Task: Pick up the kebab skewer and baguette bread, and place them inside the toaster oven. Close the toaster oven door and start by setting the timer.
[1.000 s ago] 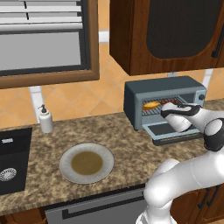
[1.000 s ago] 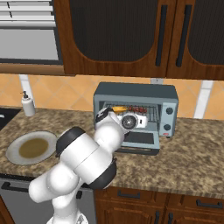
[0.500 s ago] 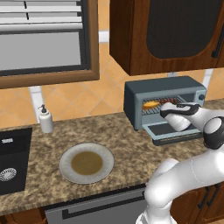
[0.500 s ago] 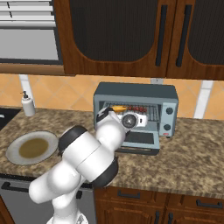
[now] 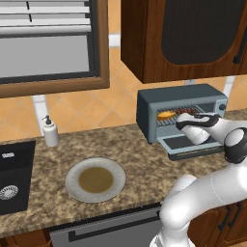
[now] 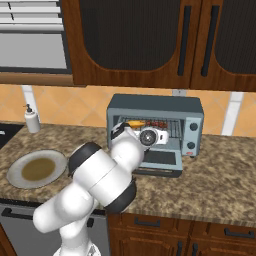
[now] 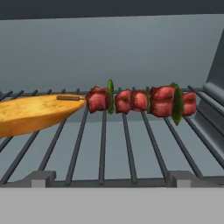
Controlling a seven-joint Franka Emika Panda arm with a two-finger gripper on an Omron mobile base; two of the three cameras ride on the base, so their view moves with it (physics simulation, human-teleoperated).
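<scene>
The toaster oven (image 5: 183, 94) (image 6: 155, 103) stands on the counter with its door (image 5: 193, 144) (image 6: 158, 161) dropped flat. On its wire rack (image 7: 127, 144) lies the golden baguette bread (image 7: 30, 113) (image 5: 166, 115) (image 6: 135, 123) at the left. The kebab skewer (image 7: 140, 100) (image 5: 186, 111) (image 6: 159, 123) lies to its right, stick tip resting on the loaf. My gripper (image 5: 205, 117) (image 6: 151, 133) hovers over the door at the oven's mouth, open, with nothing in it.
An empty plate (image 5: 72, 169) (image 6: 14, 170) sits on the granite counter to the left. A soap dispenser (image 5: 49, 131) (image 6: 32, 120) and a sink (image 5: 9, 173) are further left. The oven's knobs (image 6: 192, 128) are on its right panel. Wooden cabinets hang overhead.
</scene>
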